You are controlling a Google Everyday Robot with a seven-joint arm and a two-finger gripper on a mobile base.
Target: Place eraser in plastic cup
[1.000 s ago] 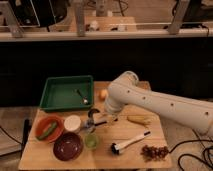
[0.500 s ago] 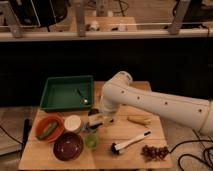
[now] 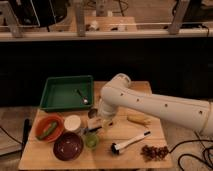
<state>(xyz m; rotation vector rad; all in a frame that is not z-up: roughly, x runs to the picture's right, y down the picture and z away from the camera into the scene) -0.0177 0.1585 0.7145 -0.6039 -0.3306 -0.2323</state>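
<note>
Wooden table: gripper above plastic cup; eraser indistinct.

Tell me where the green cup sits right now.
In the camera view the cup stands near the table's front edge, left of centre, just right of the purple bowl and below the white container; the gripper hangs just above it.

tool blurred, eraser hidden

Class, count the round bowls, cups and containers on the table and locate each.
4: orange bowl far left, white container beside it, purple bowl in front, green cup below the end effector.
</note>
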